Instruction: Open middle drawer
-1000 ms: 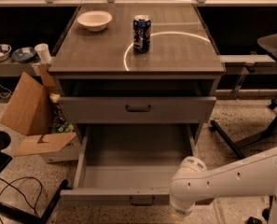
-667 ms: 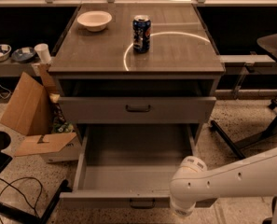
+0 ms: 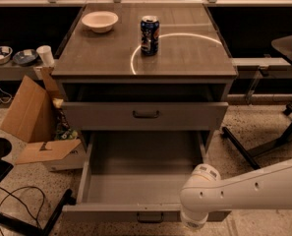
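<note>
While the last second ran: the middle drawer (image 3: 145, 181) had slid a little further out, and the white arm (image 3: 248, 186) kept its round joint at the same front right corner
Middle drawer, place: pulled far out of the cabinet, below the upper drawer (image 3: 101, 115) and nearest the camera, low in the view
Middle drawer, look: wide and shallow, grey metal, its floor and side walls plain grey
Front panel: a flat grey strip (image 3: 111, 213) along the near edge, with a small dark bar handle (image 3: 150, 216) at its centre; its right end showed past the arm's joint
Upper drawer: grey front with its own dark bar handle, standing slightly forward of the cabinet under a dark gap
Arm: came in from the view's right edge, sloping down toward the drawer, its joint overlapping the drawer's front right corner
Pincer: out of sight, past the joint at the bottom of the view; whether it was open or closed could not be told
Surface: the cabinet's top (image 3: 185, 58) carried a blue can (image 3: 149, 35) upright near the middle and a pale bowl (image 3: 100, 21) toward the back, well apart from it; a bright curved ring of light lay beside the can
Beside the cabinet: an open cardboard box (image 3: 32, 117) stood on the floor at the view's left
</note>
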Controlling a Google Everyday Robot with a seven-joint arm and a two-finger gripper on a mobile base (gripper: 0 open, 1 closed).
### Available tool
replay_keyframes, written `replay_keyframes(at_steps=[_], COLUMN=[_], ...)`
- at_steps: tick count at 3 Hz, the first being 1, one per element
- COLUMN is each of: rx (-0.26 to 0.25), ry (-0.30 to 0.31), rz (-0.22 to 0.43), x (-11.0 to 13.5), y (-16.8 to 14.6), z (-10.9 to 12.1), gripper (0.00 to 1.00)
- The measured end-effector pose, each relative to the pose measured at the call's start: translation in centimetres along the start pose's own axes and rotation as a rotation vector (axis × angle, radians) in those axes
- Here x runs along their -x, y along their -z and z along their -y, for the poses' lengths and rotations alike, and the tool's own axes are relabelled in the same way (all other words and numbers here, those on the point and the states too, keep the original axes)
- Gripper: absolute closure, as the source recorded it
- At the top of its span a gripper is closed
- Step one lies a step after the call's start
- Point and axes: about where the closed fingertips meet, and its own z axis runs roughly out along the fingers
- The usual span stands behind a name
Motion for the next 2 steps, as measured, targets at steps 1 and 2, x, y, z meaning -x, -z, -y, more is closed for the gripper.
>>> replay_keyframes(at_steps=[1,2], rx=[0.000,0.000], ry=[0.000,0.000], rz=[0.000,0.000], x=[0.00,0.00], y=[0.44,0.81], z=[0.09,0.26], gripper=[1.00,1.00])
